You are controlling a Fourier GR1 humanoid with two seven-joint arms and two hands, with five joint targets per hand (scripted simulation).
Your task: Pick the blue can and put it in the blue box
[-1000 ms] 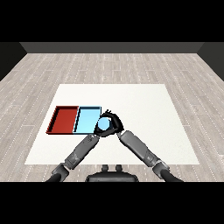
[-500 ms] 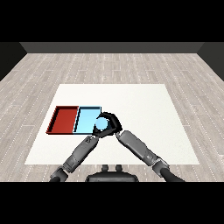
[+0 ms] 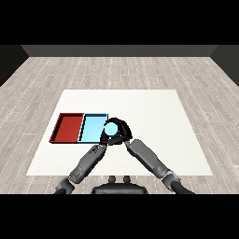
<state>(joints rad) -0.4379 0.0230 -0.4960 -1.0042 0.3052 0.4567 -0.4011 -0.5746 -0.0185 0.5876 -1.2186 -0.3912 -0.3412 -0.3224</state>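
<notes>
Right hand is curled round the blue can, holding it at the right edge of the blue box, approx. over the rim, can upright as far as can be told. Left hand sits just below the can, near the box's lower right corner; mostly hidden, so can't tell if its fingers are open or curled. Red box lies on the far side of the blue box from the can, touching it along one wall; both rest on the white bench. Judged step: handover from right hand to left, w/ placing still to come. To do it well: hold the can steady and vertical until the left hand grips it, then open the right fingers and pull the right hand away to the right w/o brushing the can. Bring the left hand to the can, as it's to take it. Risk: releasing before the left hand has a grip, so the can falls onto the bench. No brand, label or writing readable on can, boxes or bench.
</notes>
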